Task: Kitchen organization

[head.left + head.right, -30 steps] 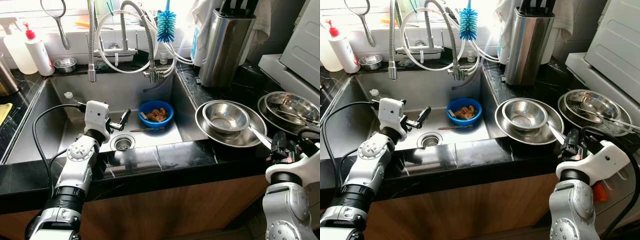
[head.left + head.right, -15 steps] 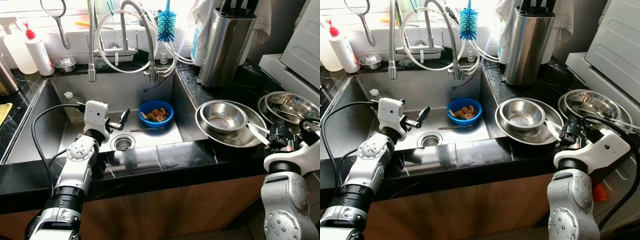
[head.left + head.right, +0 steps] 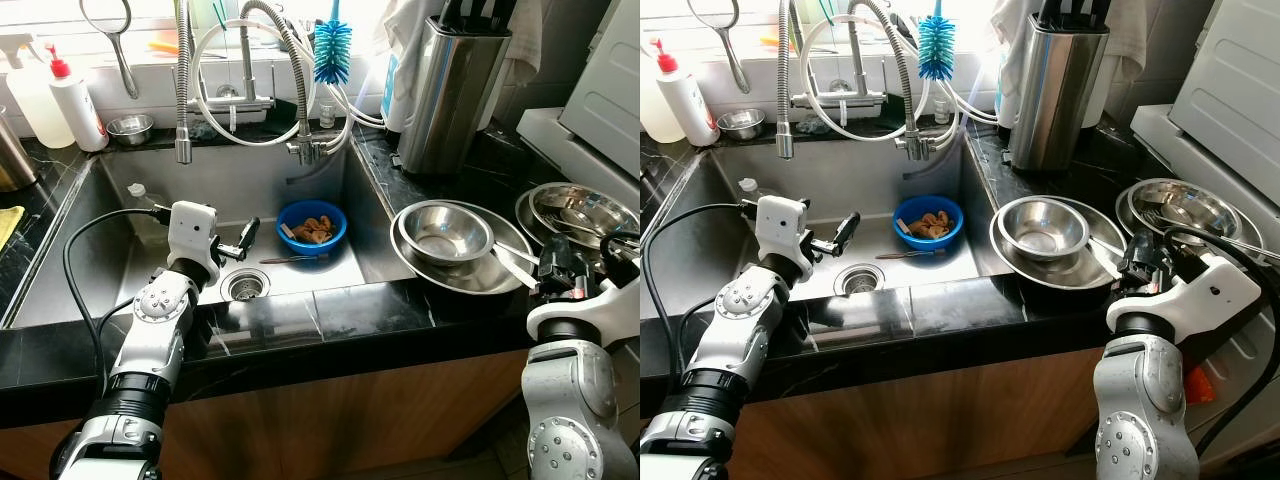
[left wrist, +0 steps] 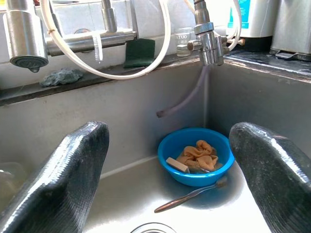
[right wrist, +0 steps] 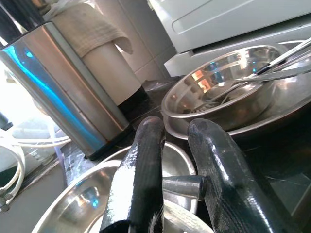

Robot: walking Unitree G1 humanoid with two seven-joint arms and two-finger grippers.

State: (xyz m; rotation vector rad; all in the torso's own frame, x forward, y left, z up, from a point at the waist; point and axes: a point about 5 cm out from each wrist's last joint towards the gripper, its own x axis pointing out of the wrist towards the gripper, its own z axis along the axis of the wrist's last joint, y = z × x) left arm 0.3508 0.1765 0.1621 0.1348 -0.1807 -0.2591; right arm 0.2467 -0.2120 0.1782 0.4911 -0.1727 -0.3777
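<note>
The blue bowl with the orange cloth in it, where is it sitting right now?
The blue bowl sits on the floor of the sink, in its back right corner below the faucet, just past the open left gripper.

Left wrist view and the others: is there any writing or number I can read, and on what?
No text is legible.
Glass cup behind the sink: printed marks, too blurred to read.
Blue-and-white container: label too small to read.
Handle in the right gripper: no marks visible.
</note>
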